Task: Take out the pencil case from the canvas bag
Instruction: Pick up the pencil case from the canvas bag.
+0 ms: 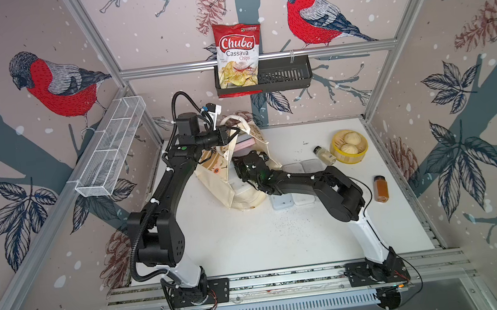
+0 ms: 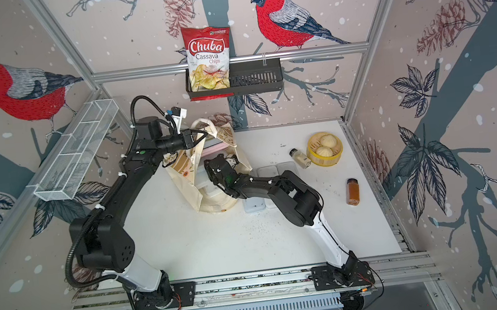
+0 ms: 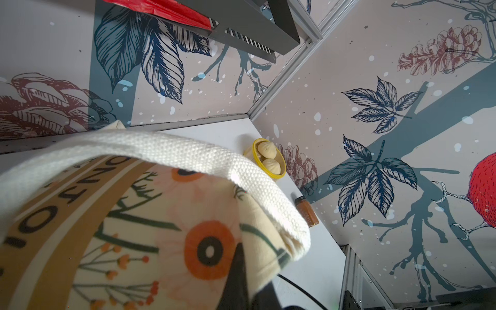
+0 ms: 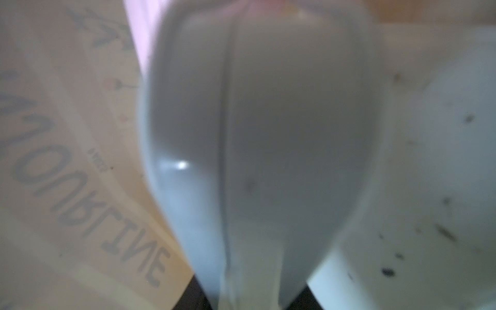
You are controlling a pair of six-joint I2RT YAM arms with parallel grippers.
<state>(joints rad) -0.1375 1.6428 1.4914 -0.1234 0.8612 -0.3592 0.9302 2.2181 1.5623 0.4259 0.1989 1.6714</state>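
The canvas bag (image 1: 220, 171) lies on its side on the white table, its mouth towards the right in both top views. My left gripper (image 1: 230, 134) is shut on the bag's upper rim beside a loop handle (image 3: 161, 153) and holds it raised; in the left wrist view the dark fingers (image 3: 237, 271) pinch the printed fabric. My right gripper (image 1: 240, 169) reaches into the bag's mouth. There it is closing on the pencil case (image 4: 268, 134), a pale grey-white hard case with a seam, which fills the blurred right wrist view. A pink item (image 1: 247, 143) also shows inside the bag.
Several pale lidded boxes (image 1: 282, 203) lie beside the bag under my right arm. A yellow steamer with two buns (image 1: 349, 146), a small clear jar (image 1: 324, 154) and an amber spice jar (image 1: 380, 188) stand on the right. Wire shelf (image 1: 111, 148) on the left wall, black basket with chips (image 1: 264, 77) on the back wall.
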